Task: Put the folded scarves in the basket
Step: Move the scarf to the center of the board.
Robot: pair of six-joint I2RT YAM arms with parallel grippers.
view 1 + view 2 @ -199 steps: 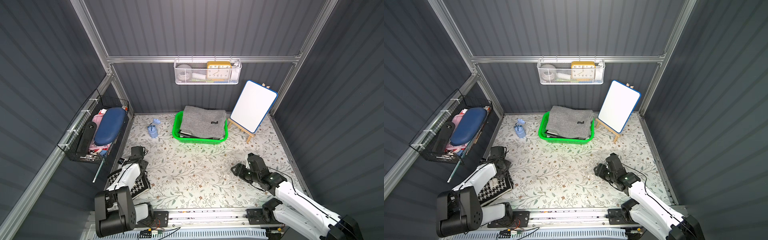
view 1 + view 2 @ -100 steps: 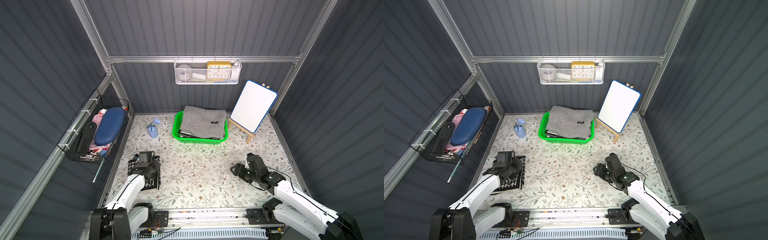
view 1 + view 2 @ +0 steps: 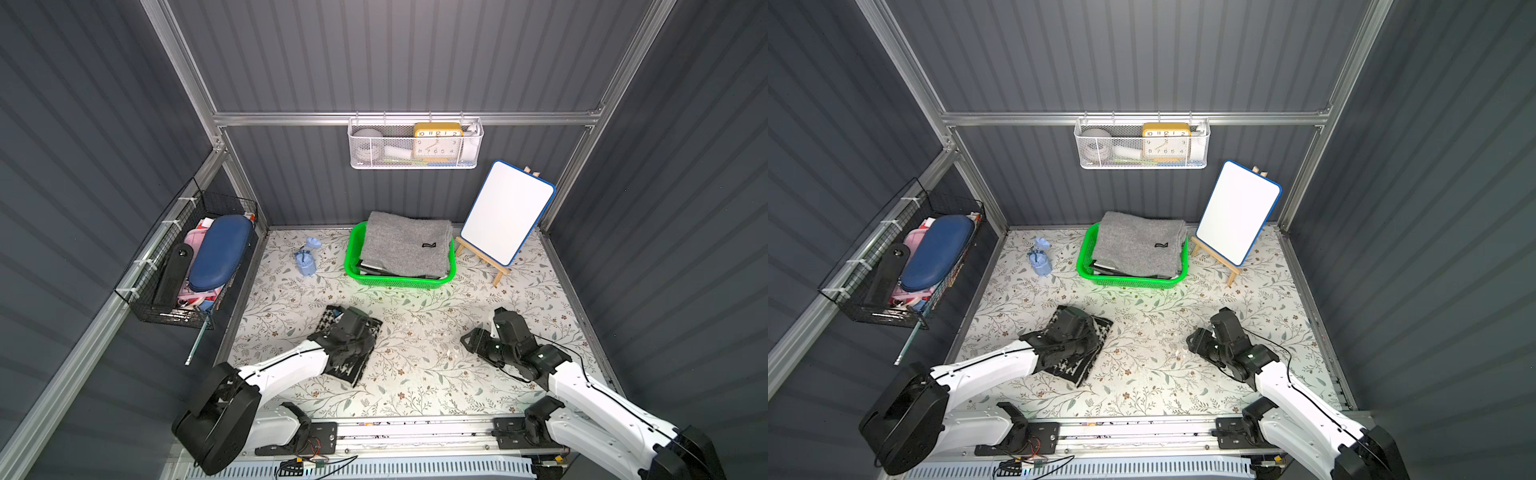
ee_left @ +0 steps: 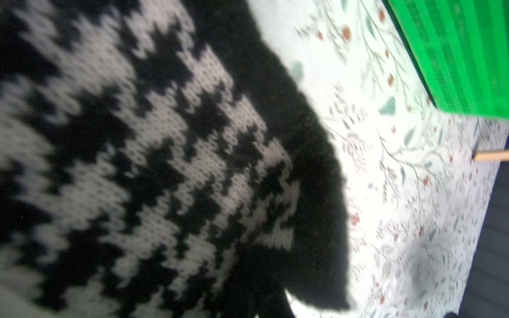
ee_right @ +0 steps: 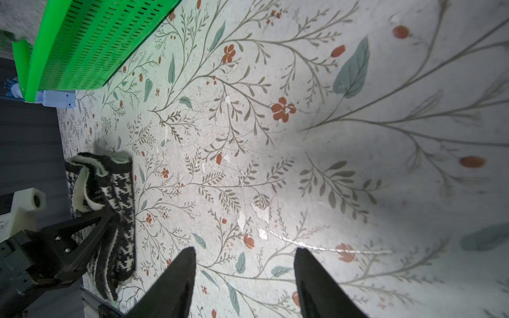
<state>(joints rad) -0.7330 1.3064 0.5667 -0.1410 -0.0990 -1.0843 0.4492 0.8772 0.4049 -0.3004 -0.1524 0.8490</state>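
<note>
The folded scarf (image 3: 352, 365), a black and white houndstooth knit, is clamped in my left gripper (image 5: 115, 217) low over the floral mat, left of the middle. It fills the left wrist view (image 4: 137, 165) and droops from the shut fingers in the right wrist view (image 5: 121, 192). The green basket (image 3: 399, 282) stands at the back centre, well beyond the scarf, and a folded grey cloth (image 3: 405, 245) lies on top of it. My right gripper (image 5: 245, 256) is open and holds nothing. It hovers over bare mat on the right (image 3: 467, 338).
A whiteboard on a small wooden easel (image 3: 507, 212) stands right of the basket. A small blue object (image 3: 305, 262) sits left of it. A black wire basket (image 3: 195, 266) hangs on the left wall. A white mesh basket (image 3: 415, 143) hangs on the back wall.
My left arm has swung from the mat's left edge toward the middle, carrying the scarf with it. The right arm has barely moved.
</note>
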